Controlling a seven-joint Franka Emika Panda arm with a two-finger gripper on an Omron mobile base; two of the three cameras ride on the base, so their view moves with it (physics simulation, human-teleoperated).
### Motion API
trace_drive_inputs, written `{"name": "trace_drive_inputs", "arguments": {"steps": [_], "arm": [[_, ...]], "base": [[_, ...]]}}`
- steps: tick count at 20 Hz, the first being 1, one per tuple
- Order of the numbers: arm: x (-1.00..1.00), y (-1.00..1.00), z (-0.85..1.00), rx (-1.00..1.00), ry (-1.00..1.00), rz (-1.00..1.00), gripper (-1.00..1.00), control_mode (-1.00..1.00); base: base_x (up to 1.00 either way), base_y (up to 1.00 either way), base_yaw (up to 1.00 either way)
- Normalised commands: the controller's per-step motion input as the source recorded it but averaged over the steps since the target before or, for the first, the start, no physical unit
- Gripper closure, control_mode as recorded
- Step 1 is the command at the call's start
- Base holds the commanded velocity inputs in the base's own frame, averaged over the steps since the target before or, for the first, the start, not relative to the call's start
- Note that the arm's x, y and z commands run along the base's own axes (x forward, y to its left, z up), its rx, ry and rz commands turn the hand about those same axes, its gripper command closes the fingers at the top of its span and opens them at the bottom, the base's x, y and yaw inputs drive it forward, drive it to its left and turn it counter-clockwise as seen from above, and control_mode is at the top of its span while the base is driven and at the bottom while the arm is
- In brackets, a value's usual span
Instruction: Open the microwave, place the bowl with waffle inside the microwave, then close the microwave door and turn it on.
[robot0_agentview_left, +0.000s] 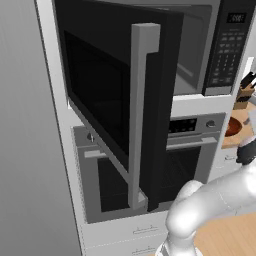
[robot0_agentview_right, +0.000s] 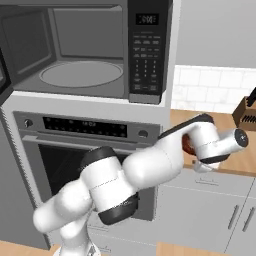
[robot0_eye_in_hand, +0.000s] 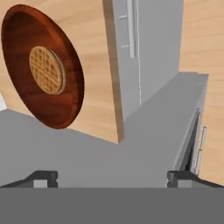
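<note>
Large built-in black-fronted microwave (robot0_agentview_right: 90, 50) with silver trim sits open, upper part of both base views; grey cavity and round glass turntable (robot0_agentview_right: 81, 73) visible inside in right base view. Black keypad panel (robot0_agentview_right: 146, 50) with small display runs down its right side. Wide black glass microwave door (robot0_agentview_left: 120, 100) swung out toward the viewer, filling centre of left base view, long vertical silver bar handle (robot0_agentview_left: 140, 115) on its near edge.

Steel oven (robot0_agentview_right: 85, 150) with horizontal handle directly below the microwave, mid-frame in both base views.

Small shallow dark reddish-brown bowl with round tan-brown waffle (robot0_eye_in_hand: 43, 65) rests on the light wooden counter (robot0_eye_in_hand: 94, 65), upper left of hand view, waffle centred in the bowl. In left base view the bowl peeks in at the right edge on the counter, right of the oven. In right base view it's mostly hidden behind the white arm's wrist, centre right.

Gripper (robot0_eye_in_hand: 113, 178) hovers over the counter edge, bowl off to upper left of it in hand view, not touching. Jaws apart, tips wide at bottom left and bottom right of hand view, nothing between them. Grey cabinet fronts (robot0_eye_in_hand: 153, 52) below the counter edge, upper centre of hand view.

Wooden knife block (robot0_agentview_right: 247, 114) with dark handles stands on the counter, far right of right base view.
</note>
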Motion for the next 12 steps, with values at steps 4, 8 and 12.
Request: {"name": "trace_drive_inputs", "arguments": {"steps": [4, 8, 12], "arm": [[0.49, 0.00, -0.32, -0.03, 0.12, -0.02, -1.00, -1.00], [0.44, 0.00, -0.49, -0.11, 0.07, -0.05, -1.00, -1.00], [0.29, 0.04, -0.49, -0.15, 0.00, -0.04, -1.00, -1.00]], "base": [[0.00, 0.00, 0.00], [0.00, 0.00, 0.00], [0.00, 0.00, 0.00]]}}
